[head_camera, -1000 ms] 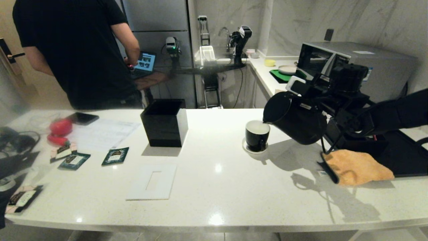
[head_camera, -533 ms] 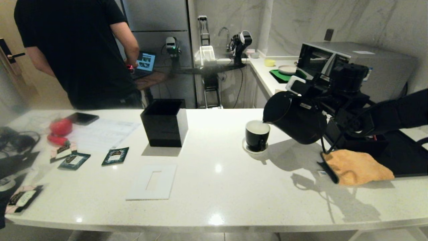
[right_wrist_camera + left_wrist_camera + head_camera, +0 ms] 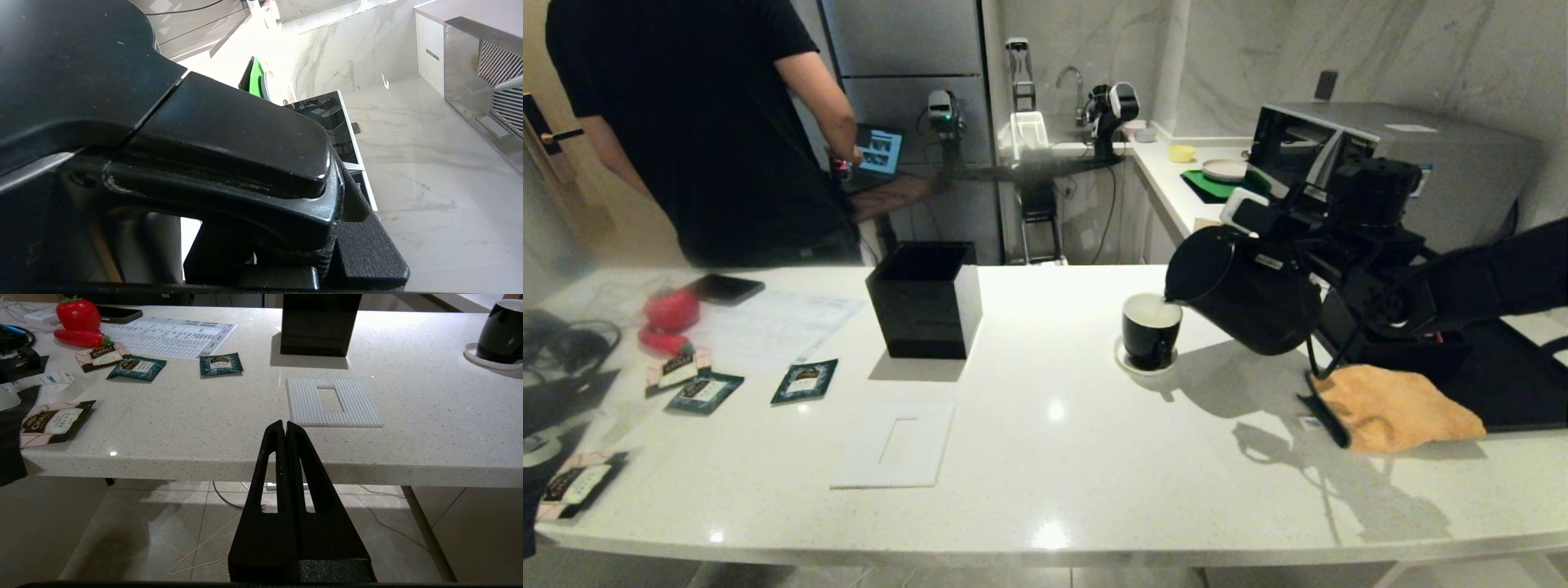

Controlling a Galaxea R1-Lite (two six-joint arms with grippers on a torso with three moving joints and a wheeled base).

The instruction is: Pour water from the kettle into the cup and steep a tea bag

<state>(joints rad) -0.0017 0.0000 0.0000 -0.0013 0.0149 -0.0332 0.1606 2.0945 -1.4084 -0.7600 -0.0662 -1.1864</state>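
Black kettle (image 3: 1245, 294) in right gripper (image 3: 1327, 245), over cup (image 3: 1150, 329)

Head view looks down across the white speckled stone counter (image 3: 1045, 425). Left wrist view sits just off its near edge, sharing it. Right wrist view presses against the matte black jug kettle (image 3: 229, 134), at nine o'clock.

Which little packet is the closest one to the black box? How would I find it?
Start at the black open-topped box in the middle of the white counter. Look toward the robot's left, past the box's shadow, to a row of flat packets. The dark teal packet with a pale label lies alone, nearest the box; the others cluster farther left near the red strawberry toy.
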